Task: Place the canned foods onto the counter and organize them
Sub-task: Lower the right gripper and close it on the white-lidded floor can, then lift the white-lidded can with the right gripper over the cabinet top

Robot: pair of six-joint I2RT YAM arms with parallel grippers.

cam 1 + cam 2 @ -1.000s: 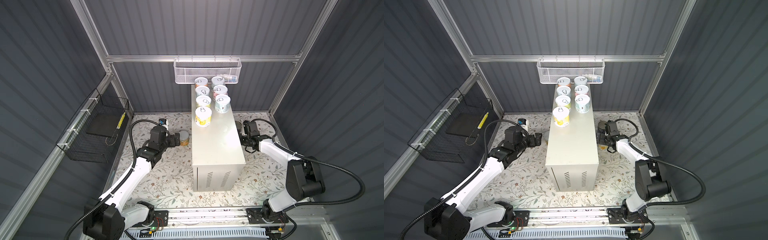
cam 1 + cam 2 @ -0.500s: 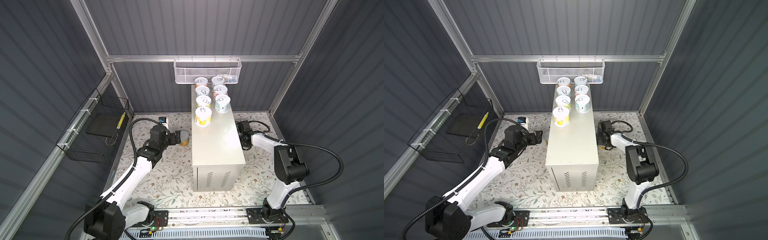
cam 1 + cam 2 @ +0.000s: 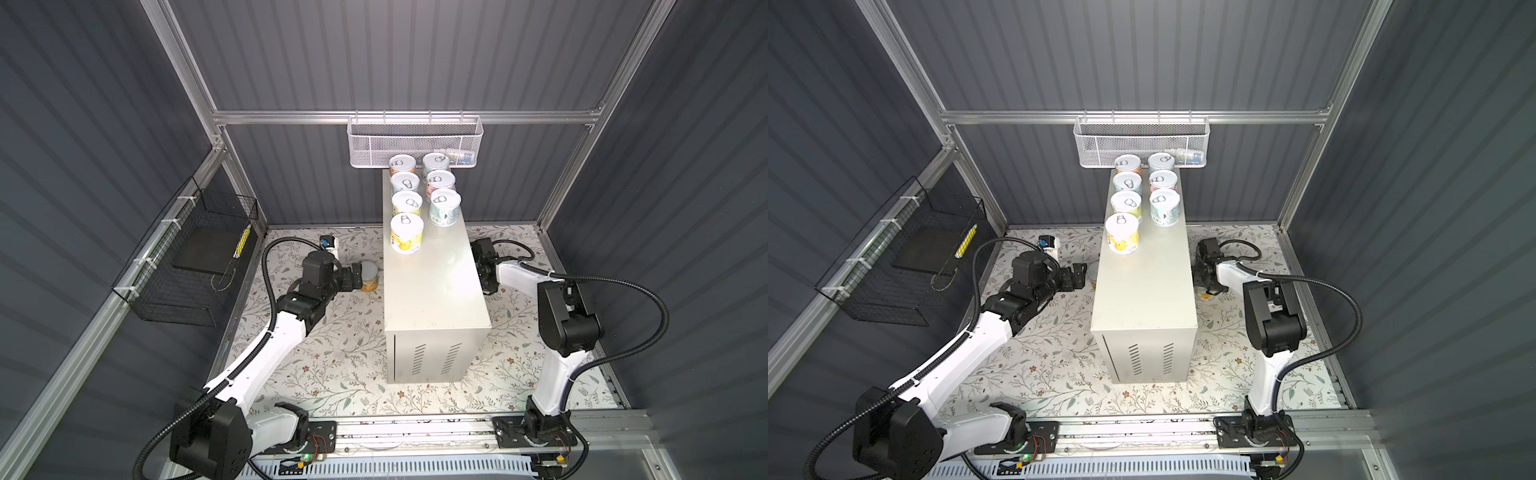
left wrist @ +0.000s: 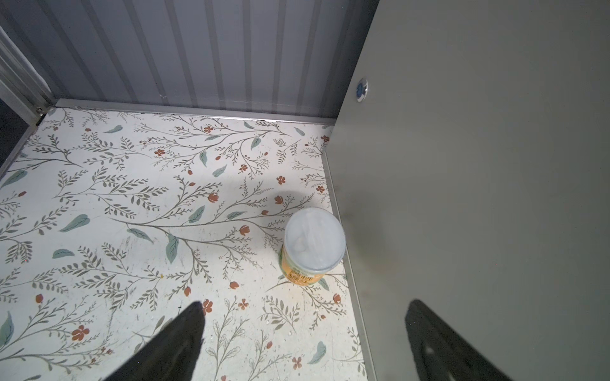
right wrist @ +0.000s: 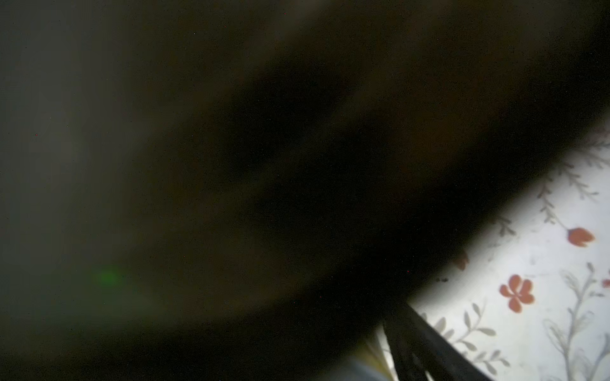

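Note:
Several pastel cans [image 3: 444, 205] [image 3: 1165, 208] stand in two rows at the far end of the beige counter [image 3: 436, 299] [image 3: 1144, 299]. An orange-labelled can [image 3: 369, 276] [image 4: 312, 244] stands on the floor against the counter's left side. My left gripper [image 3: 353, 277] [image 3: 1077, 276] [image 4: 306, 305] is open well above and short of that can, touching nothing. My right gripper [image 3: 484, 274] [image 3: 1202, 282] is low against the counter's right side, over a yellowish can [image 3: 1204, 295]. The right wrist view is mostly dark blur; one finger [image 5: 416, 346] shows, and the grip cannot be made out.
A white mesh basket [image 3: 415, 141] hangs on the back wall above the counter's far end. A black wire basket [image 3: 195, 257] hangs on the left wall. A small white and blue item [image 3: 328, 242] is mounted on my left wrist.
The right arm folded in, bringing its elbow close to the counter while its gripper moved down at the counter's right side. The left gripper edged slightly toward the orange can.

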